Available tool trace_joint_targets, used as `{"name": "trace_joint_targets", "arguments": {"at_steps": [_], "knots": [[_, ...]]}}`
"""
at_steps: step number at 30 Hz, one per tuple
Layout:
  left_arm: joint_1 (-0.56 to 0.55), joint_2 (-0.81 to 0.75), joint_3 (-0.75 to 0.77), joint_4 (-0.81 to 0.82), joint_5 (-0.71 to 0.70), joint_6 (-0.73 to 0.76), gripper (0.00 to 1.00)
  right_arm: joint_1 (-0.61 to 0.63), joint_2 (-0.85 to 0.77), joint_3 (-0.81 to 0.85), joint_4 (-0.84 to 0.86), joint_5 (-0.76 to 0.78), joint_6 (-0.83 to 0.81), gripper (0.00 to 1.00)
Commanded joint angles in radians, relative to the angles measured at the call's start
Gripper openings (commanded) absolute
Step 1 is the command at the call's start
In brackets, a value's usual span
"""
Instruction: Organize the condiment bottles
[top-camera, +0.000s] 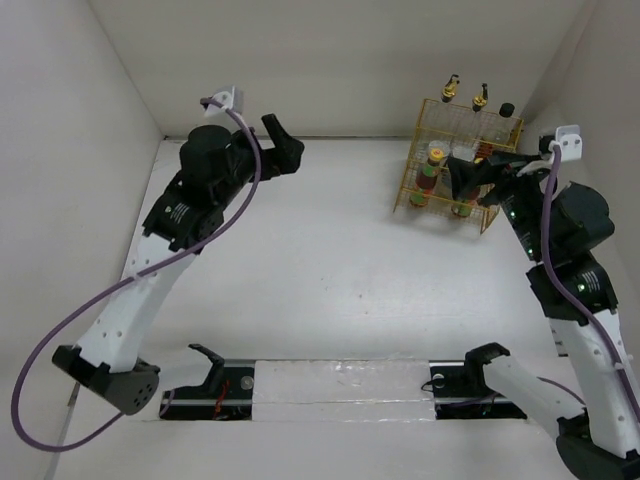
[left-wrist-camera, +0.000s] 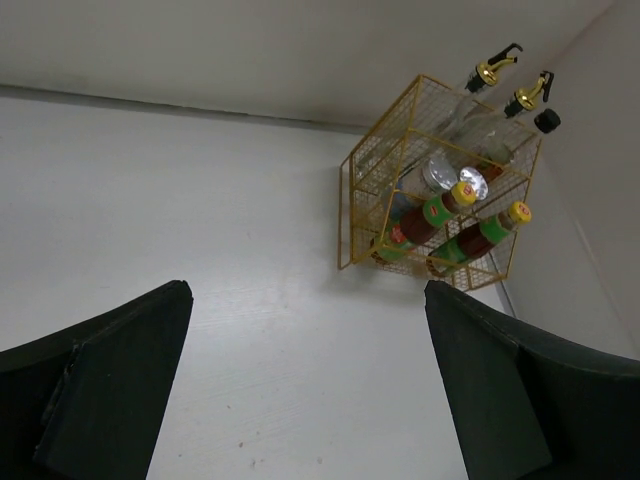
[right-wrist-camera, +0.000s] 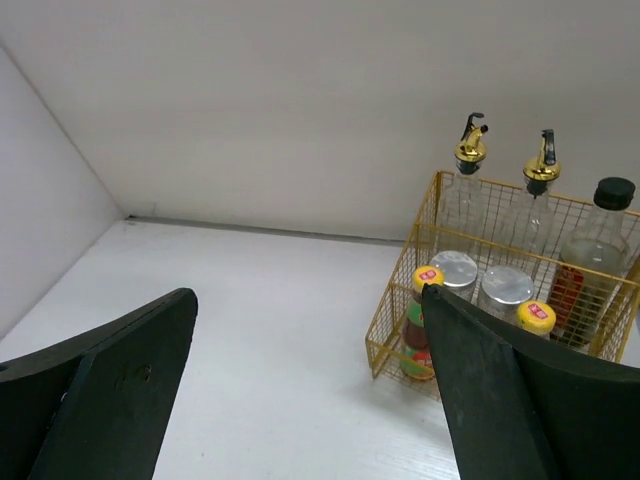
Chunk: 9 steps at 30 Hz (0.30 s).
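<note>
All the condiment bottles stand inside a yellow wire rack (top-camera: 412, 165) (right-wrist-camera: 398, 292) (left-wrist-camera: 342, 215) at the far right corner. Two clear glass bottles with gold pourers (right-wrist-camera: 470, 190) (right-wrist-camera: 541, 205) are at its back, beside a black-capped jar (right-wrist-camera: 600, 250). Two silver-topped shakers (right-wrist-camera: 458, 270) (right-wrist-camera: 506, 285) sit in the middle, and two yellow-capped red-sauce bottles (right-wrist-camera: 426, 305) (right-wrist-camera: 536, 318) are in front. My right gripper (top-camera: 465, 178) (right-wrist-camera: 308, 300) hovers open just in front of the rack, holding nothing. My left gripper (top-camera: 283, 145) (left-wrist-camera: 306, 300) is open and empty just left of the middle, well away from the rack.
White walls close in the table on the left, back and right; the rack sits close to the back and right walls. A clear strip (top-camera: 340, 385) lies along the near edge between the arm bases.
</note>
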Motion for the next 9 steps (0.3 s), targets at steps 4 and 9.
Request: {"name": "trace_joint_targets", "arguments": {"at_steps": [4,9], "knots": [[0.016,-0.175,-0.136,0.113,-0.103,-0.061,0.99,0.028,-0.093,-0.041,-0.086,0.080,0.009,0.99],[0.016,-0.215,-0.158,0.110,-0.083,-0.070,0.99,0.028,-0.103,-0.041,-0.098,0.071,0.009,0.99]]}}
